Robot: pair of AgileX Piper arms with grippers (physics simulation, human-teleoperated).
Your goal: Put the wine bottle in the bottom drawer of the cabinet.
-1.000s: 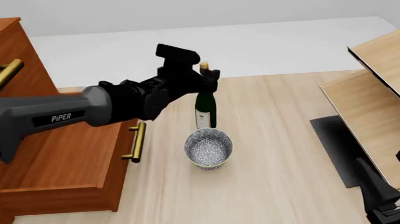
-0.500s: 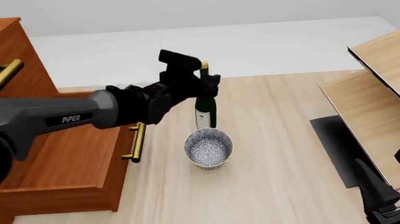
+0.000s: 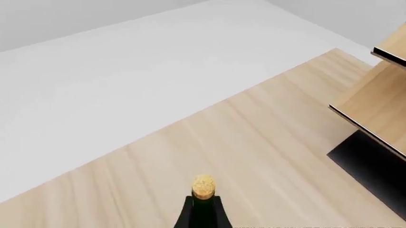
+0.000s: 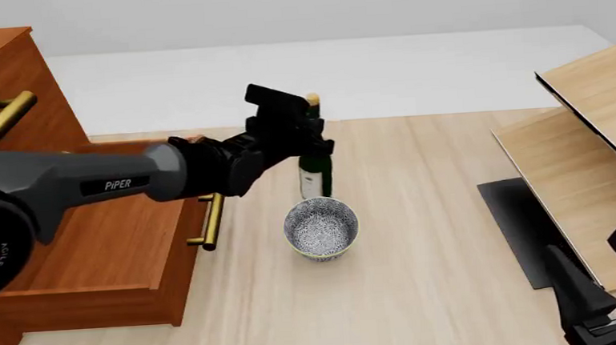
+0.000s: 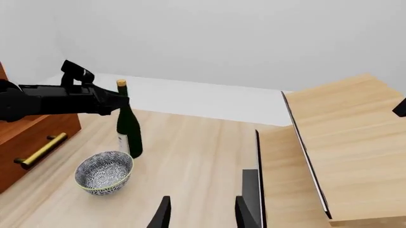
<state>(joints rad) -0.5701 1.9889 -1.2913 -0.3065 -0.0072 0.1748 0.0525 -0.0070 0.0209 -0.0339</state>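
The left hand [image 4: 308, 132] is closing around the neck of the bottle [image 4: 314, 170], which is standing upright on the counter [image 4: 419, 238] just behind the bowl [image 4: 321, 228]. The right hand [image 5: 198, 214] is waiting with fingers apart, well away from the bottle.

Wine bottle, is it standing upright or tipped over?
Upright. The wine bottle stands on its base on the table, neck and cap straight up, beside the bowl.

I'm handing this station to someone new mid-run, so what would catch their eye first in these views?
First, the left gripper closed around the neck of the upright wine bottle at the table's middle, just behind a patterned bowl. Next, the reddish-brown cabinet at the left, its bottom drawer pulled open. The right gripper waits open at the near right by pale wood furniture.
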